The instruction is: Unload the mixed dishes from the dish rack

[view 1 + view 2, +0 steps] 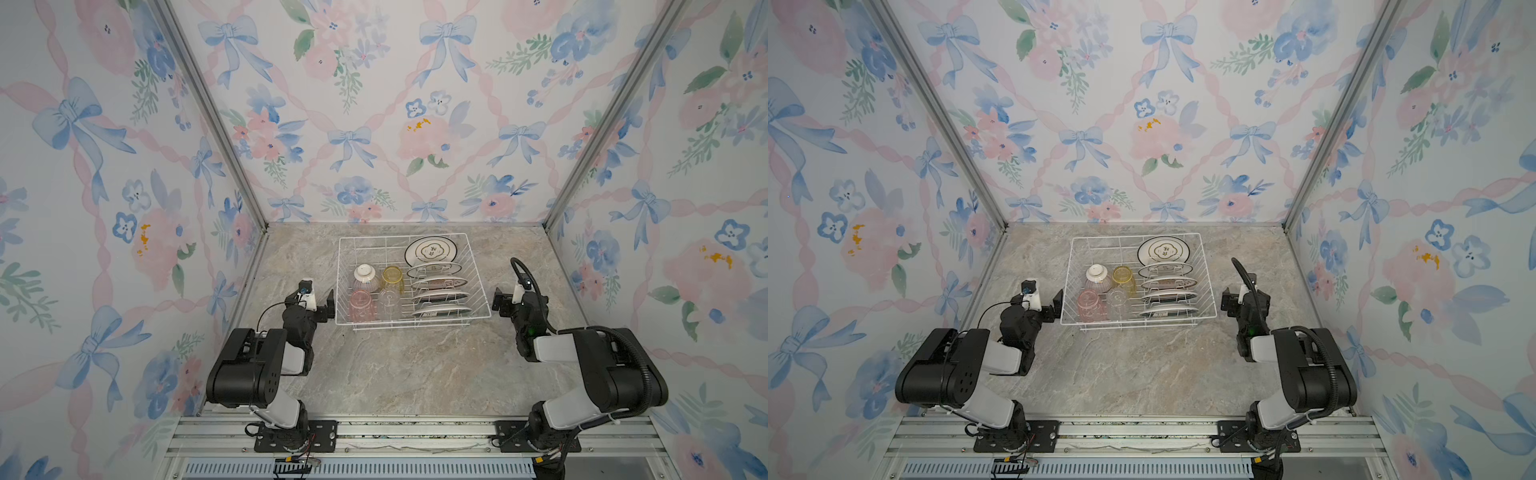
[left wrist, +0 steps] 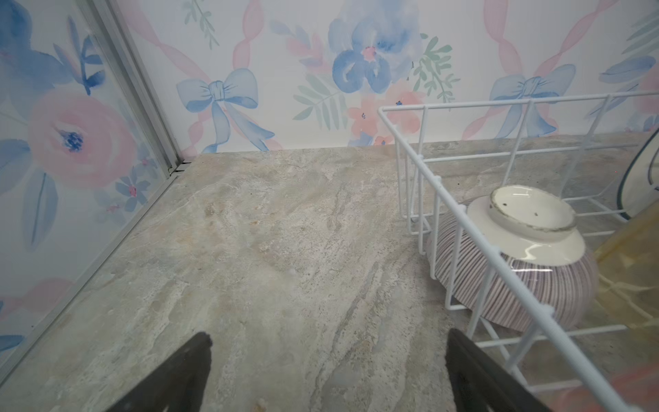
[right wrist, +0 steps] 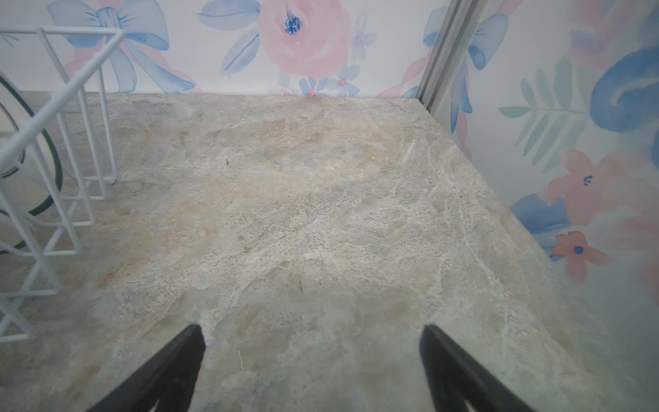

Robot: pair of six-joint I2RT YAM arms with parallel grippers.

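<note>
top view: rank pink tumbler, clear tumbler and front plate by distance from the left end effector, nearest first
From the left end effector:
1. pink tumbler, front left corner of the dish rack
2. clear tumbler, just right of it
3. front plate, right side

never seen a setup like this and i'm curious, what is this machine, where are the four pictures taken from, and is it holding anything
It is a robot with two arms fixed at the front edge of a stone-look table. Two pictures come from one camera head looking down from above, so they show nearly the same scene. The other two come from small cameras on the wrists; the dark prongs seen there are each gripper's fingers.

On the table stands a white wire dish rack. Inside are five plates in a row, an upturned striped bowl, a pink tumbler, a yellow tumbler and a clear tumbler.

The left gripper and right gripper are both open and hold nothing, one at each side of the rack.
</note>
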